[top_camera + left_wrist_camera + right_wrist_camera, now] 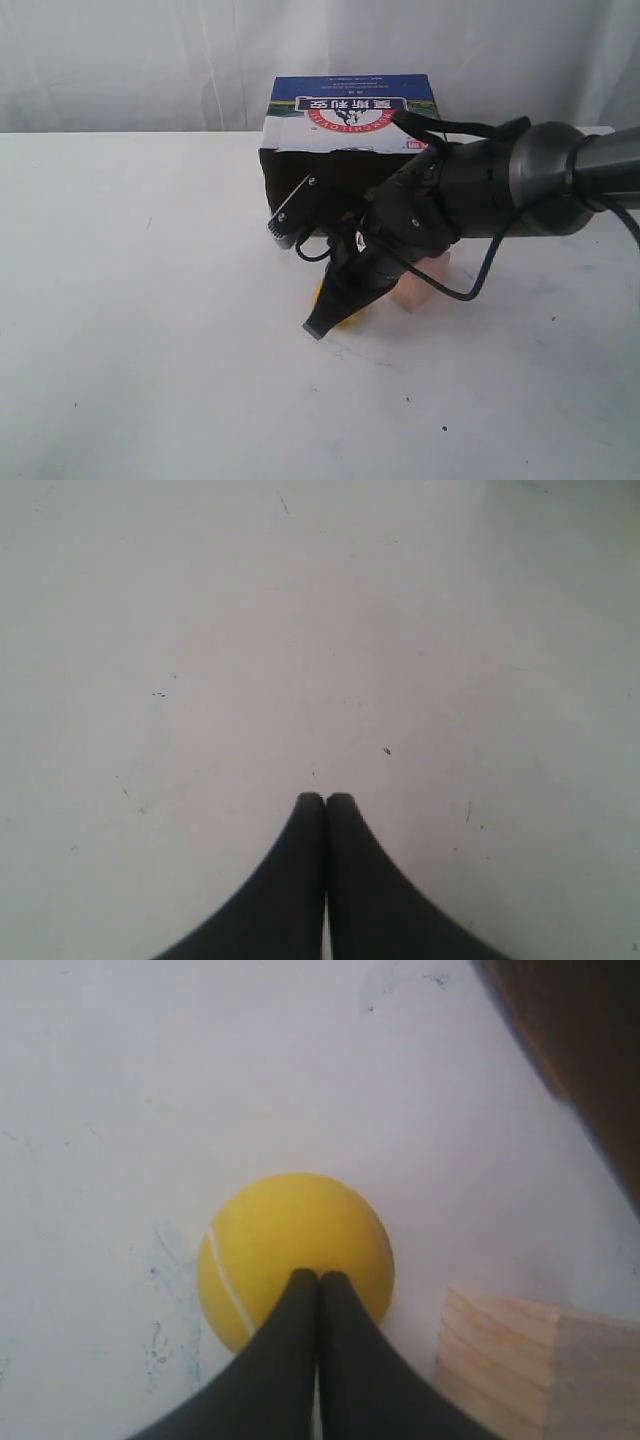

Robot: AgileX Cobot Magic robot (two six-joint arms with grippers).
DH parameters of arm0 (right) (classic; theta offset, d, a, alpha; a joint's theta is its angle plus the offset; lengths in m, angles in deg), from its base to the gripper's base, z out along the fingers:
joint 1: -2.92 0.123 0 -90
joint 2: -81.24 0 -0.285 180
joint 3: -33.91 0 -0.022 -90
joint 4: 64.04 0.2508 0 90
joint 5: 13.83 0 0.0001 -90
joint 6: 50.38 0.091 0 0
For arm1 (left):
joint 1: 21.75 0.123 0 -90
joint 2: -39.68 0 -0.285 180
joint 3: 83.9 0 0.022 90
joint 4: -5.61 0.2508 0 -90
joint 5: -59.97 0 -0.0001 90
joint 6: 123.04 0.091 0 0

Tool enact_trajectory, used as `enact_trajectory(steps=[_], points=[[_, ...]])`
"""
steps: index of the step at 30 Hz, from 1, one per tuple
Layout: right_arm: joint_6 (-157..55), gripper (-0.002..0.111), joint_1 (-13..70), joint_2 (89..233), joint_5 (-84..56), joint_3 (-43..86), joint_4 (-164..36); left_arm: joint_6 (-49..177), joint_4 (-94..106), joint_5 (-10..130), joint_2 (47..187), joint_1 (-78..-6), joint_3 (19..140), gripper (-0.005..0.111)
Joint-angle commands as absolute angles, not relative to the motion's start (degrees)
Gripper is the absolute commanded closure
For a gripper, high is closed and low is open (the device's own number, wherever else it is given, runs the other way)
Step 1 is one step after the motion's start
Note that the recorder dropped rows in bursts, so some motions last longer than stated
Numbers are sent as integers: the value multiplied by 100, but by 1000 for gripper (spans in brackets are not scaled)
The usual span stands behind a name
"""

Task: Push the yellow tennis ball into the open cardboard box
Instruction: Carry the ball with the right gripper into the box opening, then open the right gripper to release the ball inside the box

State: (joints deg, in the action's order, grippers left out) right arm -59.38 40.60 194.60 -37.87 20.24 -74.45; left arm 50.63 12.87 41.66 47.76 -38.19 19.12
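Observation:
The yellow tennis ball lies on the white table, with my right gripper shut and its tips over the ball's near side. In the exterior view only slivers of the tennis ball show behind the right gripper, in front of the open cardboard box. The box's dark inside faces the ball, and a brown edge of the box shows in the right wrist view. My left gripper is shut over bare table, with nothing between its fingers.
A pale wooden cube sits right beside the ball, between it and the box's right part; the cube is close to the ball in the right wrist view. The white table stretches left and forward.

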Motion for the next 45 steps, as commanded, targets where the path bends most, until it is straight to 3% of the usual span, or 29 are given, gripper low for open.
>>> enact_trajectory(steps=[1,17,28,32,34,36,40,45], points=[[-5898,108,4052,19643,-4070,1957,-7419,5076,1300,4066,4747,-3848,1888,107],[-5898,108,4118,19186,-4095,2420,-7419,5076,1300,4066,4747,-3848,1888,107],[-5638,108,4478,18876,-5045,2167,-7397,5076,1300,4066,4747,-3848,1888,107],[-5621,108,4345,19183,-4798,1775,-7409,5076,1300,4066,4747,-3848,1888,107],[-5634,108,4088,19652,-3991,1781,-7621,5076,1300,4066,4747,-3848,1888,107],[-5648,108,3838,20270,-3859,2649,-7843,5076,1300,4066,4747,-3848,1888,107],[-5154,108,3979,19685,-4566,3452,-8495,5076,1300,4066,4747,-3848,1888,107],[-4794,108,4072,18917,-4764,2738,-8510,5076,1300,4066,4747,-3848,1888,107]])
